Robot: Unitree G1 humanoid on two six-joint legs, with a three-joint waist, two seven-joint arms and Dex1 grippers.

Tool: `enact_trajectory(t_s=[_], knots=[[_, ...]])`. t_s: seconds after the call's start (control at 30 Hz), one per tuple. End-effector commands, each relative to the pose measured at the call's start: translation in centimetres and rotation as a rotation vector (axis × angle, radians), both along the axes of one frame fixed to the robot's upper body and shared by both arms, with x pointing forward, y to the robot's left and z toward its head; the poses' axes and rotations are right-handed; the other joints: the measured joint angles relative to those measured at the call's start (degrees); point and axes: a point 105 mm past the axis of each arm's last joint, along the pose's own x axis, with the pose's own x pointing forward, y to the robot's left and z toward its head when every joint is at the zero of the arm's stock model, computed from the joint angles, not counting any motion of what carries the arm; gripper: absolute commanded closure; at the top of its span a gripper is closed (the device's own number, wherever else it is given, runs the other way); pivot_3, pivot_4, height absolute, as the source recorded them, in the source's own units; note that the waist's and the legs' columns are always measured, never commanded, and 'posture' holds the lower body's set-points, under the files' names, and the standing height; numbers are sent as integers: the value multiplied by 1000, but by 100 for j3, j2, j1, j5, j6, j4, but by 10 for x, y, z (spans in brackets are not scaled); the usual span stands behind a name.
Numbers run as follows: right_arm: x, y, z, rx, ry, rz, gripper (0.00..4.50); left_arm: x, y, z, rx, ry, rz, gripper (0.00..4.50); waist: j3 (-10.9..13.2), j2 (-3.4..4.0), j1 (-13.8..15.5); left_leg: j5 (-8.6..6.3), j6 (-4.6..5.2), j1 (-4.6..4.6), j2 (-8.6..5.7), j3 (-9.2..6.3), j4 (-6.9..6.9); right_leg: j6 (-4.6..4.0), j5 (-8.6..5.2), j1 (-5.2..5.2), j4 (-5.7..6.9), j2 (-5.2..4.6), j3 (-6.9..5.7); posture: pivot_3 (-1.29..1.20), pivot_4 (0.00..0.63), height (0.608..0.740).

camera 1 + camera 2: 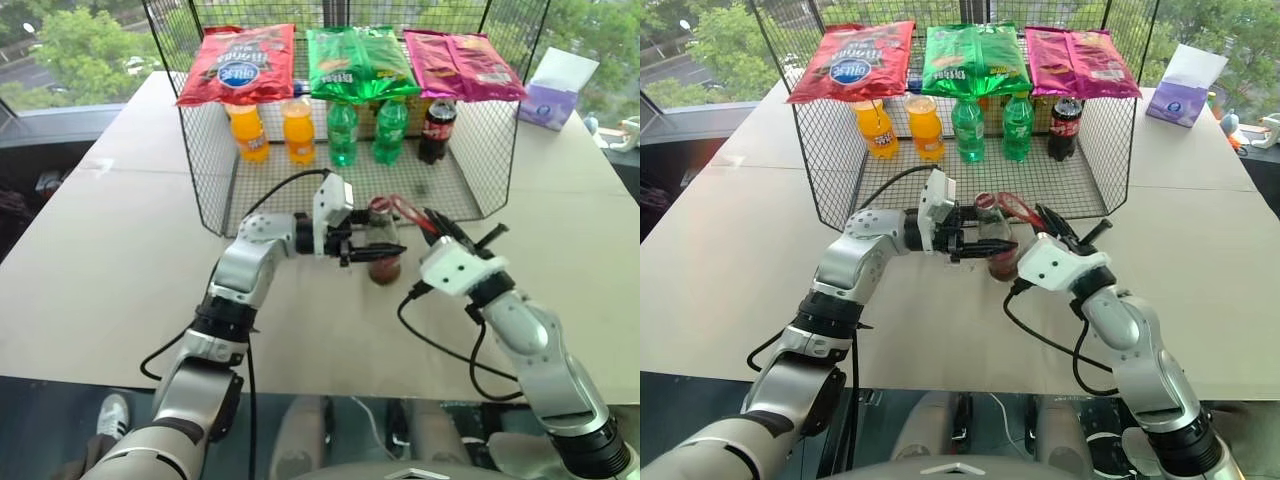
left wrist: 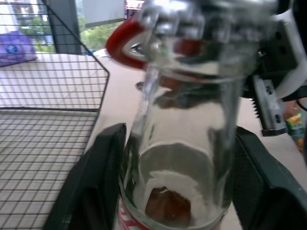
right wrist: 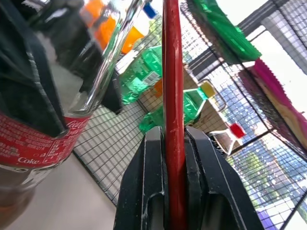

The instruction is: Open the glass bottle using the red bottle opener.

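The glass bottle (image 1: 383, 243) stands upright on the table just in front of the wire basket, dark drink in its lower part and a red label (image 3: 33, 143) around it. My left gripper (image 1: 378, 254) reaches in level from the left and is closing on the bottle's clear body, one black finger (image 2: 98, 182) on each side. My right gripper (image 1: 441, 226) is shut on the handle of the red bottle opener (image 1: 408, 212). The opener's ring head (image 2: 125, 40) lies against the bottle's top. In the right wrist view the opener (image 3: 172, 96) stands edge-on between the fingers.
The wire basket (image 1: 215, 190) behind the bottle holds two orange bottles (image 1: 272, 131), two green bottles (image 1: 365, 131) and a cola bottle (image 1: 436, 130). Three snack bags (image 1: 350, 62) lie on its top. A tissue box (image 1: 553, 92) sits at back right. Black cables (image 1: 440, 350) trail on the table.
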Motion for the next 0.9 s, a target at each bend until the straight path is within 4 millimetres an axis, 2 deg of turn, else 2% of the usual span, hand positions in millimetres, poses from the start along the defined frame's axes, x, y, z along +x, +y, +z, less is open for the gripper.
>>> enact_trajectory(t_s=[0.03,0.4,0.43,0.47,0.5,0.53,0.9], knots=[[-3,-4,17,23,-79,-16,4500,-1,0,10,-33,-32,-9,2194,0,0,0,0,0,0,0,0,1,0,0,0,1,0,1,0,150,740],[-2,-10,28,84,-116,-59,4500,-4,-5,20,-46,-33,-38,2194,0,0,0,0,0,-1,0,0,5,0,0,-2,6,0,3,0,150,740],[-2,-11,29,89,-117,-61,4500,-4,-6,20,-46,-38,-34,1134,0,0,0,0,0,-1,0,1,5,0,0,-3,6,0,3,0,150,740],[-2,-11,29,92,-117,-62,4500,-3,-6,21,-47,-40,-31,870,0,0,-1,0,0,-2,0,1,5,0,0,-3,6,0,3,0,150,740],[-2,-11,29,94,-118,-62,4500,-3,-6,21,-49,-42,-26,335,0,0,0,0,0,-2,1,1,5,0,0,-3,6,0,3,0,150,740],[-2,-11,30,95,-118,-63,4500,-2,-5,21,-50,-43,-24,96,0,0,0,0,0,-2,0,1,5,0,0,-3,6,0,3,0,150,740],[-2,-12,30,99,-117,-67,4500,0,-2,18,-52,-43,-15,96,0,0,-1,0,0,-1,1,1,7,-1,0,-3,10,0,4,0,150,740]])
